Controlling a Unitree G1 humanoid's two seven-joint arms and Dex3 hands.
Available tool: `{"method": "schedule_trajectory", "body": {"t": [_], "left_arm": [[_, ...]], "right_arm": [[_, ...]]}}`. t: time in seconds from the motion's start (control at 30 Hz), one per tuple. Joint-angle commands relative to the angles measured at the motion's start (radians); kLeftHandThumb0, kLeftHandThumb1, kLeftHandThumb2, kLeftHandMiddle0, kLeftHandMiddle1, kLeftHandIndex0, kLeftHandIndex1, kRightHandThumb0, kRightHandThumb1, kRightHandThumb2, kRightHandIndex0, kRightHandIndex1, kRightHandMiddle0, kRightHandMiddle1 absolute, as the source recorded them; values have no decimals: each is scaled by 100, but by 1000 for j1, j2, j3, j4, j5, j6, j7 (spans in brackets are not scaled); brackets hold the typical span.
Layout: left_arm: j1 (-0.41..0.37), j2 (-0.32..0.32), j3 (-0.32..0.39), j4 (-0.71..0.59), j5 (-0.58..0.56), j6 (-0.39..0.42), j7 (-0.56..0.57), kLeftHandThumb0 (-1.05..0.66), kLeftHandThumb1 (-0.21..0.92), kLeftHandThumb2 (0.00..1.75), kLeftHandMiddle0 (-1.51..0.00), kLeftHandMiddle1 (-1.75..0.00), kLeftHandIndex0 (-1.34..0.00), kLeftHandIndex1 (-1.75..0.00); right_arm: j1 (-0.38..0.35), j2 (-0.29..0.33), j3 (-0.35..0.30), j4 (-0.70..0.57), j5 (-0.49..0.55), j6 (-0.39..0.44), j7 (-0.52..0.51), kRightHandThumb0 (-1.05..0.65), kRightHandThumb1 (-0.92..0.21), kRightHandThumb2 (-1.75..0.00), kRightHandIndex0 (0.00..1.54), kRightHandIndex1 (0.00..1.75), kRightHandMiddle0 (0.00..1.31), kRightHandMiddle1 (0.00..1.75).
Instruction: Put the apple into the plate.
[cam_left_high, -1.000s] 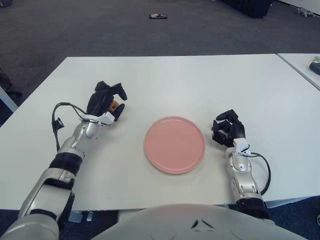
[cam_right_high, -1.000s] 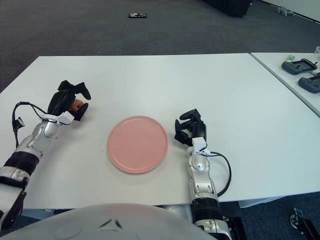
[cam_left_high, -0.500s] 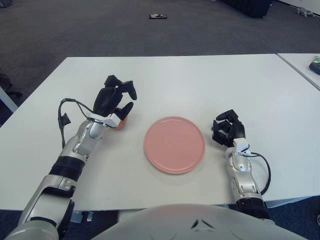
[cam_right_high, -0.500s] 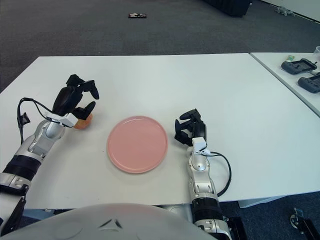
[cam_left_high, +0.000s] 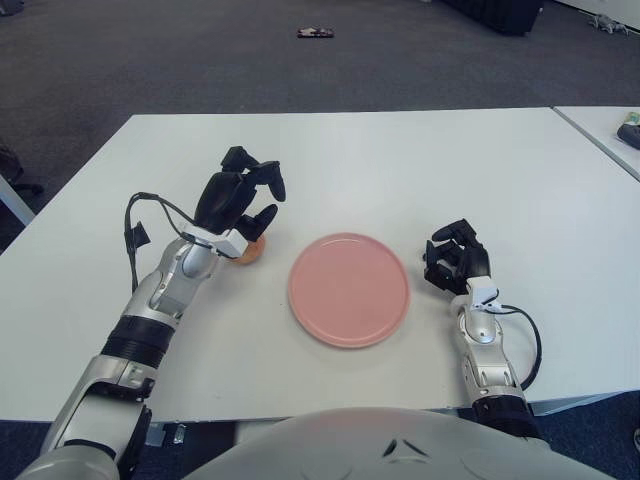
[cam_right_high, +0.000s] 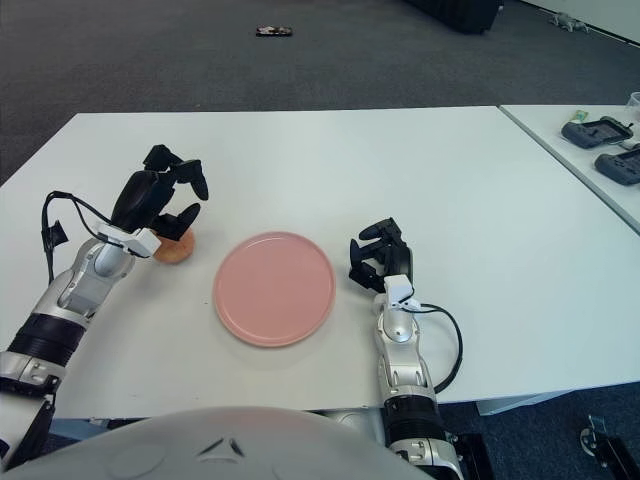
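Observation:
The apple (cam_left_high: 250, 250), orange-red, lies on the white table (cam_left_high: 400, 150) just left of the pink plate (cam_left_high: 349, 289), which is empty. My left hand (cam_left_high: 245, 195) hovers right over the apple with its fingers (cam_left_high: 268, 175) curled and raised; only the thumb is near the apple's top, and the fingers do not close around it. The apple also shows in the right eye view (cam_right_high: 174, 249), below the palm. My right hand (cam_left_high: 455, 262) rests idle on the table to the right of the plate, fingers curled and holding nothing.
A second white table (cam_right_high: 600, 160) at the right carries dark handheld devices (cam_right_high: 598, 131). A small dark object (cam_left_high: 315, 33) lies on the carpet far behind. A black cable (cam_left_high: 150, 205) loops off my left wrist.
My left hand moved right toward the plate. The apple, first enclosed in the fingers, dropped lower beneath the palm and the fingers stayed curled above it. The right hand stayed still.

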Motion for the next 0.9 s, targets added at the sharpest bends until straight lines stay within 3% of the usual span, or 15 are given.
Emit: {"method": "schedule_trajectory", "body": {"t": [0.0, 0.13, 0.2, 0.33, 0.37, 0.47, 0.67, 0.87], "left_arm": [[12, 25, 23, 4, 16, 27, -25, -55, 13, 155, -127, -175, -76, -175], [18, 31, 31, 17, 17, 50, -43, -54, 16, 150, -119, -175, -74, -175], [24, 32, 35, 17, 13, 79, -61, -51, 24, 140, -103, -175, -66, -175], [46, 29, 45, -19, -8, 137, -103, -45, 39, 121, -47, -175, -54, -175], [53, 29, 48, -29, -10, 150, -113, -48, 30, 124, -32, -175, -35, -175], [73, 31, 57, -63, -5, 189, -135, -52, 16, 129, -11, -175, -11, -175], [107, 43, 67, -107, 2, 222, -168, -58, 11, 128, -1, -146, -1, -150], [145, 54, 80, -148, -2, 225, -188, -64, 16, 122, 0, -124, 0, -132]], "right_arm": [[-2, -6, -9, 16, 1, 3, -5, -41, -55, -104, 67, 143, 43, 175], [-2, -6, -9, 15, 1, 4, -4, -41, -54, -105, 68, 142, 43, 175], [-1, -6, -9, 13, 1, 7, -3, -41, -54, -105, 67, 142, 44, 175], [3, -7, -8, 8, 1, 12, 0, -41, -55, -104, 67, 142, 43, 175], [3, -7, -8, 7, 1, 12, 0, -41, -56, -103, 66, 142, 42, 175], [5, -6, -8, 6, 0, 13, 0, -40, -56, -101, 66, 143, 41, 175], [4, -5, -9, 11, 0, 4, -4, -41, -56, -102, 66, 146, 42, 175], [2, -6, -9, 17, 0, -4, -5, -40, -58, -100, 65, 145, 41, 175]]}}
